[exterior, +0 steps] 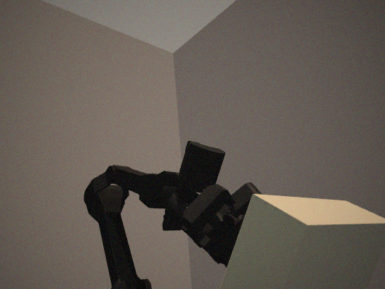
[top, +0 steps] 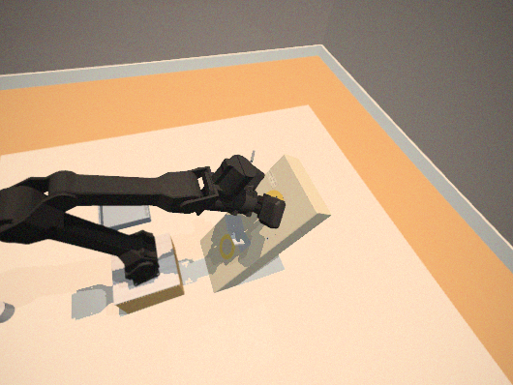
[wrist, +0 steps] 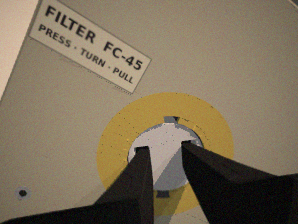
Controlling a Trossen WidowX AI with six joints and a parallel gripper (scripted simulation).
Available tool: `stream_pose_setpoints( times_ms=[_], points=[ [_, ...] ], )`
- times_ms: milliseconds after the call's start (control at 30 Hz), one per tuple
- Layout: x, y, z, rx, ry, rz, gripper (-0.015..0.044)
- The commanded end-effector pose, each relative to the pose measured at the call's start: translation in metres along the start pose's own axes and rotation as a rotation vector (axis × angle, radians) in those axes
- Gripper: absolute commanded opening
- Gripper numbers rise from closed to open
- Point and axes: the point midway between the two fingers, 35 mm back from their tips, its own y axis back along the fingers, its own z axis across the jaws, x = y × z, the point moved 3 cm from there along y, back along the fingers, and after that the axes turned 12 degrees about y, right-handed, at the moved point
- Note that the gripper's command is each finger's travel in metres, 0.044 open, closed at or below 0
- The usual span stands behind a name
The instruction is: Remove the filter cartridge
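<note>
The service panel (top: 300, 208) (exterior: 283, 247) (wrist: 65, 125) is a tilted beige slab. The round pale filter cartridge (wrist: 162, 135) sits in it inside a yellow ring (wrist: 115, 145) (top: 275, 194), with small notches above and below. My gripper (wrist: 163, 149) has its two dark fingertips at the two narrow slots in the cartridge face, shut on the rib between them. How deep the tips sit is hidden. In the top view the arm hides the fingertips and the cartridge; in the exterior view the panel does. A shallow grey-blue tray (top: 131, 224) lies left of the panel, partly hidden under the forearm in the top view.
A label (wrist: 90, 45) reads "FILTER FC-45, PRESS, TURN, PULL". A second yellow ring (top: 222, 247) is on the lower part of the panel. A dark arm joint is over a pale block (top: 150, 303), below the tray in the top view. A small screw (wrist: 22, 193) is left of the cartridge.
</note>
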Motion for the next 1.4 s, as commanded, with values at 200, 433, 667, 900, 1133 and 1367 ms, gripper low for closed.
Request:
stream_pose_setpoints(
  times_ms=[200,433,667,900,1133,1367],
  points=[
    [0.0002,-0.0005,-0.0002,0.001,0.0,0.001,0.0],
    [0.0007,-0.0037,-0.0001,0.001,0.172,0.004,0.0],
    [0.0008,-0.0048,-0.0001,0.001,0.405,0.005,0.0],
    [0.0008,-0.0051,-0.0001,0.0,0.646,0.005,0.0],
    [0.0008,-0.005,-0.0001,-0.001,0.89,0.005,0.0],
    [0.0008,-0.0048,-0.0001,-0.001,1.134,0.005,0.0]
  ],
)
